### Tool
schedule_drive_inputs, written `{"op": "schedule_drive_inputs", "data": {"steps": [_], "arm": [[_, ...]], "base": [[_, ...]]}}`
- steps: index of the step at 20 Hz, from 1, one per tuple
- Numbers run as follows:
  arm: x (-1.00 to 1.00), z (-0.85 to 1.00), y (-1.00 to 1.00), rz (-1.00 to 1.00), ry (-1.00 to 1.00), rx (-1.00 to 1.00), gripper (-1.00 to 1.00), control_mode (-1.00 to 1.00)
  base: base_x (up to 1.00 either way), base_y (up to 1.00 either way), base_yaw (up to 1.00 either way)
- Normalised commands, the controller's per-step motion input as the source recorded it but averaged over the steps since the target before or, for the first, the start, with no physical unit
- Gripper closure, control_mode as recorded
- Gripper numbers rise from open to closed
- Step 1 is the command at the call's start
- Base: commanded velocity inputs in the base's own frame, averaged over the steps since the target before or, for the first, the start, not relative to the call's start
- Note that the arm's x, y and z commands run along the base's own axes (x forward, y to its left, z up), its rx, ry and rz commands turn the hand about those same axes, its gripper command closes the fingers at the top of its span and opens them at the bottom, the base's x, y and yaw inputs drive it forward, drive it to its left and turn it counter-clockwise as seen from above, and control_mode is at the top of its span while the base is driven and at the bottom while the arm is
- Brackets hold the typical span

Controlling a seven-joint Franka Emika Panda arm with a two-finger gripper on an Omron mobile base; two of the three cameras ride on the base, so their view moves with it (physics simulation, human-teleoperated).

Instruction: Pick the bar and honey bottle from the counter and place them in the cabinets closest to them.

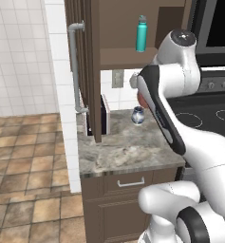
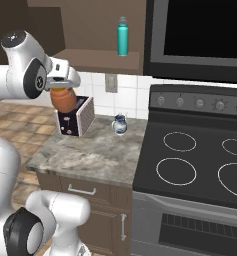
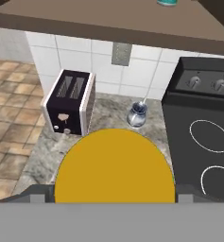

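Pincer (image 2: 62,87) clamping honey bottle (image 2: 63,99), hovering above surface (image 2: 90,157) middle, in front of toaster (image 2: 75,116); small jug (image 2: 119,124) sitting near back edge.

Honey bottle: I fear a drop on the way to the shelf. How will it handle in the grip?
The honey bottle looks rounded and smooth, so it could slip between the fingers of the gripper. Squat with a flat lid, it should stand steadily on the cabinet shelf.

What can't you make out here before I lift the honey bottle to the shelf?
- Tool fingertips: right base view, hidden by the hand's own housing.
- Honey bottle body: hand view, lid covers it.
- Honey bottle: left base view, forearm covers nearly all.
- Toaster: left base view, cabinet door covers most.
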Motion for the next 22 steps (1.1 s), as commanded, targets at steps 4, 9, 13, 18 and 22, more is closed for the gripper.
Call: {"op": "schedule_drive_inputs", "data": {"steps": [4, 9, 13, 18, 22], "arm": [[0.00, 0.56, 0.00, 0.00, -0.09, 0.00, 1.00, -1.00], [0.00, 0.47, 0.00, 0.00, -0.07, 0.01, 1.00, -1.00], [0.00, 0.31, 0.00, 0.00, -0.06, 0.04, 1.00, -1.00], [0.00, 0.12, -0.15, 0.00, -0.01, 0.10, 1.00, -1.00], [0.00, 0.01, -0.01, 0.00, -0.02, 0.01, 1.00, -1.00]], "base": [[0.00, 0.00, 0.00], [0.00, 0.00, 0.00], [0.00, 0.00, 0.00], [0.00, 0.00, 0.00], [0.00, 0.00, 0.00]]}}
